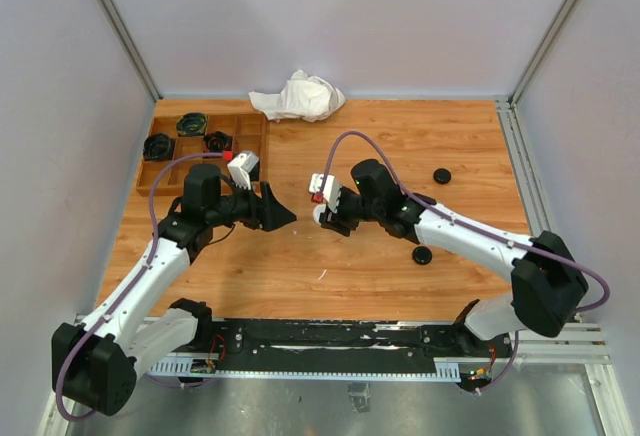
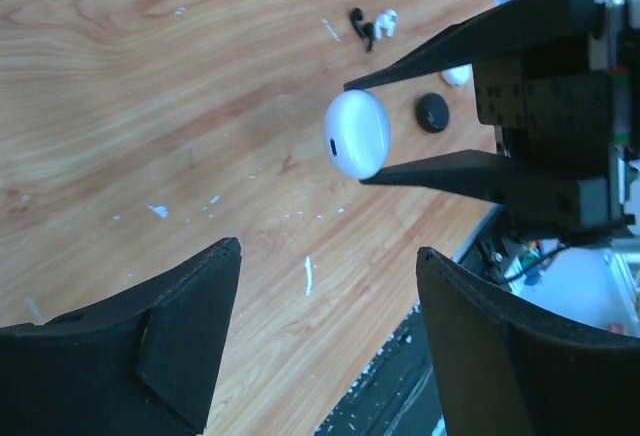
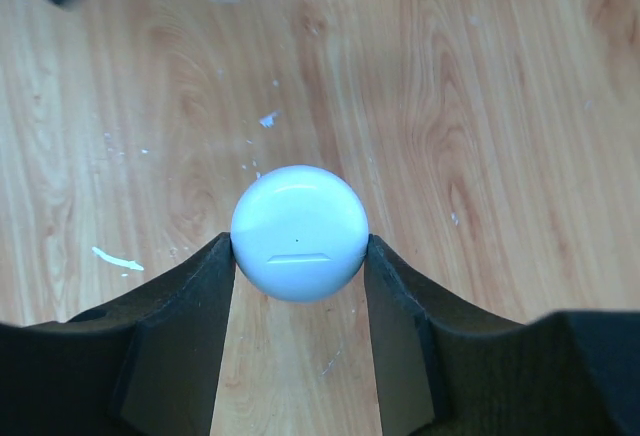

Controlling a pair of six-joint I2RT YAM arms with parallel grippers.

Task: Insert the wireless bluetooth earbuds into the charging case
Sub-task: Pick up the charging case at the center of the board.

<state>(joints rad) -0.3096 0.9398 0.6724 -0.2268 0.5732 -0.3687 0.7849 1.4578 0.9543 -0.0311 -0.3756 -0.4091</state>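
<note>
My right gripper [image 3: 300,248] is shut on a round white charging case [image 3: 299,231], gripping its two sides and holding it above the wooden table [image 1: 400,136]. The case's lid looks closed. In the left wrist view the same case [image 2: 357,133] hangs between the right gripper's black fingers [image 2: 450,171]. My left gripper [image 2: 328,248] stands open and empty, pointing at the case from a short gap away. Two tiny earbuds lie on the table beyond, one black [image 2: 361,25] and one white [image 2: 388,22]. From above, the two grippers face each other, left [image 1: 283,215] and right [image 1: 322,218].
Two black puck-like cases lie on the table, one [image 1: 441,175] at the right and one [image 1: 422,255] beside the right arm. A wooden tray [image 1: 250,128] at the back left holds several dark coiled cables. A crumpled white cloth [image 1: 298,96] lies at the back edge. A thin white sliver [image 2: 308,274] lies near the front.
</note>
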